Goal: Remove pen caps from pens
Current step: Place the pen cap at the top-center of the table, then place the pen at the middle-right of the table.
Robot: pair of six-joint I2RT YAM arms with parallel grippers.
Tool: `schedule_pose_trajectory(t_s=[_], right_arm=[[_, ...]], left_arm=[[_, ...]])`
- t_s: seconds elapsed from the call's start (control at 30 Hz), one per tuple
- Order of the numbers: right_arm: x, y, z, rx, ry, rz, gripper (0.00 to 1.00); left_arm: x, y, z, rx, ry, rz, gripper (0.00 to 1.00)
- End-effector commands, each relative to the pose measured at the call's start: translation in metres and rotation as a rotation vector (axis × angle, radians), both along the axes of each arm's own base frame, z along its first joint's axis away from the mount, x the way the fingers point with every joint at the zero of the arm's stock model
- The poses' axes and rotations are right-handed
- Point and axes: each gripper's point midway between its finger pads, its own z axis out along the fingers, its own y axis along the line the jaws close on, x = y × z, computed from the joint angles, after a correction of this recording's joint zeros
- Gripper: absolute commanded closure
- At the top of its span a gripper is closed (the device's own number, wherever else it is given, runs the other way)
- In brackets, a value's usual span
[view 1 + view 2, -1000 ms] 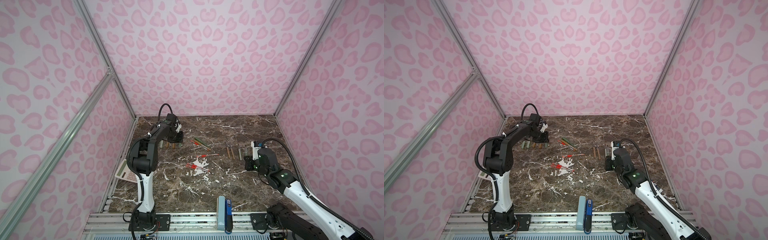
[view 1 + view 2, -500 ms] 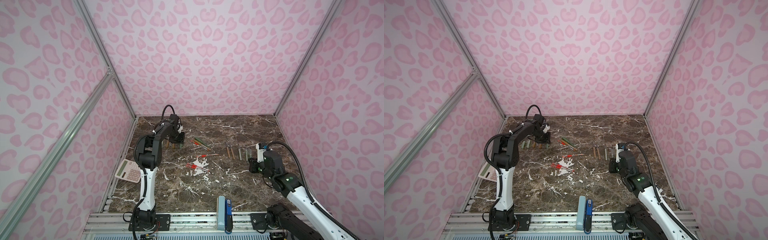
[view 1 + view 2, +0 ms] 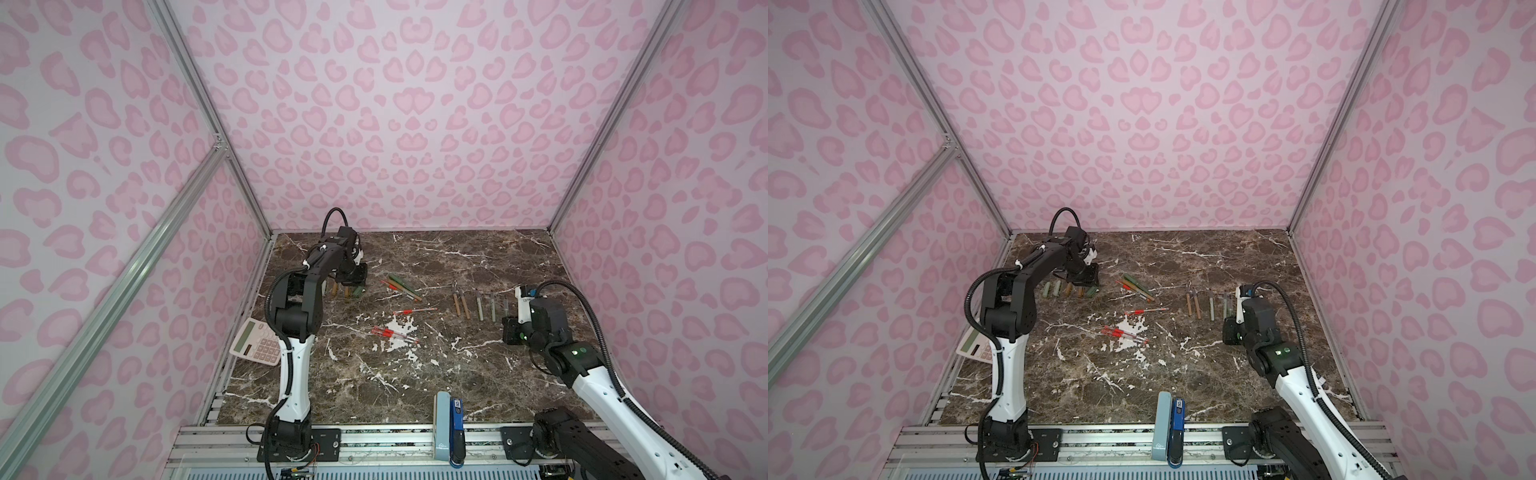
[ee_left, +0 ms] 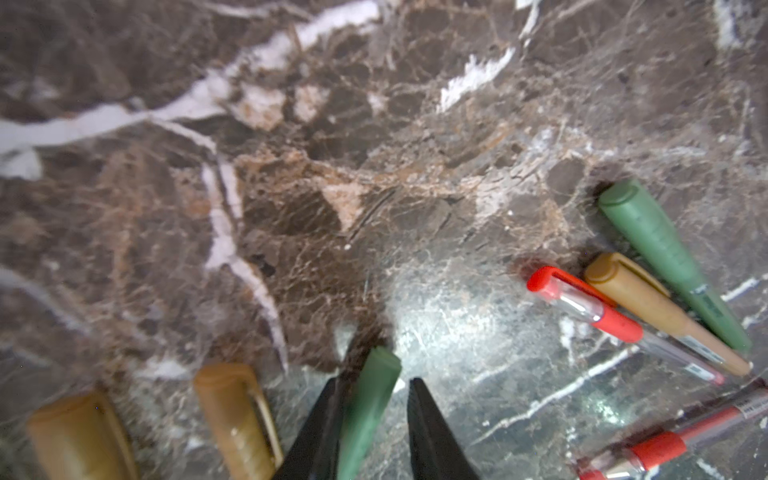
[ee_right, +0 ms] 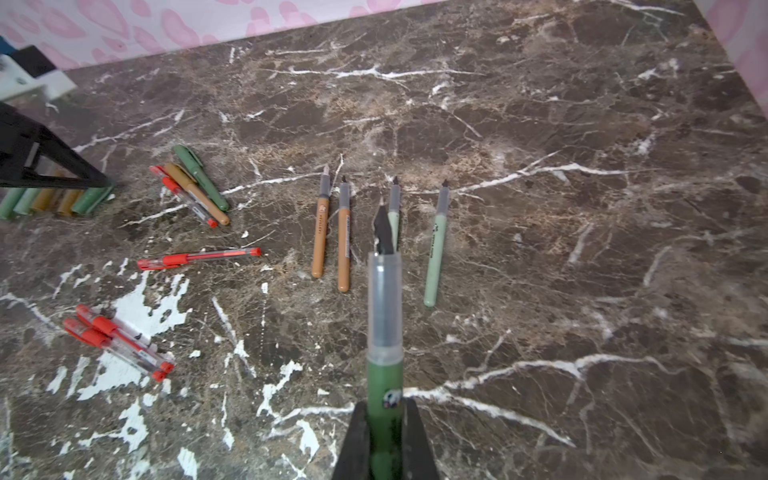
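Brown marble table [image 3: 457, 257], white veins. Over its right side, right gripper [image 5: 385, 415] clamped on dark green pen [image 5: 384, 374], jaws tight on the barrel. Pen uncapped; long axis runs straight out along the fingers, clear grip section then black nib pointing away from the wrist, toward the far wall. It sits just right of the uncapped row: two tan pens [image 5: 343, 241] and two pale green pens [image 5: 434, 257], lying parallel, nibs also to the far wall.

At far left, left gripper [image 4: 374, 386] low over the cap row, jaws parted narrowly. Between them a dark green cap [image 4: 370, 399], leaning on one finger [image 4: 320, 424], gap to the other. Cap blurred; can't tell if it rests on the table. Axis roughly along the fingers, slightly aslant, flat end away from the wrist. Next to it two tan caps [image 4: 237, 415], parallel, clips showing; in a top view two pale green caps [image 3: 1054, 289] further left in the row, axes front-to-back.

Capped: green pen [image 4: 665, 257], tan pen [image 4: 648, 307], red-capped clear pen [image 4: 582, 303], bunched, diagonal, caps toward far left. One red pen [image 5: 195, 257] lies crosswise mid-table; small bunch of red pens [image 5: 116, 340] nearer the front, diagonal. At left edge, calculator [image 3: 257, 343].
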Motion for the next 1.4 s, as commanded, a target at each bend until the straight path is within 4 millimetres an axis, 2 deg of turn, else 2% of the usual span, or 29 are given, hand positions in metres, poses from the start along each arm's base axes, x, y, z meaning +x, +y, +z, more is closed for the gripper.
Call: schedule_pose_trajectory(t_s=[0.0,0.03,0.2,0.5,0.77,0.9,1.07,1.27,1.37], right_arm=[[0.011,-0.001,0.005,-0.015,-0.036,0.017,1.0],[0.015,-0.005,0.004,-0.023,-0.037,0.008,1.0],[0.039,-0.023,-0.008,-0.049,0.016,-0.038,1.0],[0.084,-0.044,-0.033,-0.134,0.127,-0.075,1.0],[0.101,-0.071,-0.081,-0.163,0.272,-0.117,0.98],[0.101,-0.083,-0.1,-0.186,0.328,-0.143,0.97],[0.099,-0.096,-0.116,-0.216,0.374,-0.168,0.96],[0.098,-0.101,-0.129,-0.197,0.409,-0.176,0.93],[0.095,-0.101,-0.137,-0.195,0.436,-0.176,0.87]], left_arm=[[-0.006,0.0,0.025,-0.01,-0.029,0.003,0.65],[-0.008,-0.001,0.034,-0.021,-0.044,0.005,0.59],[-0.025,-0.006,0.082,-0.08,-0.136,0.006,0.45],[-0.08,-0.004,0.146,-0.167,-0.336,-0.031,0.25],[-0.132,0.009,0.167,-0.16,-0.547,-0.119,0.13],[-0.149,0.015,0.174,-0.151,-0.638,-0.153,0.11],[-0.157,0.031,0.172,-0.16,-0.684,-0.119,0.07],[-0.154,0.054,0.176,-0.189,-0.715,-0.025,0.06],[-0.151,0.061,0.179,-0.179,-0.726,-0.012,0.06]])
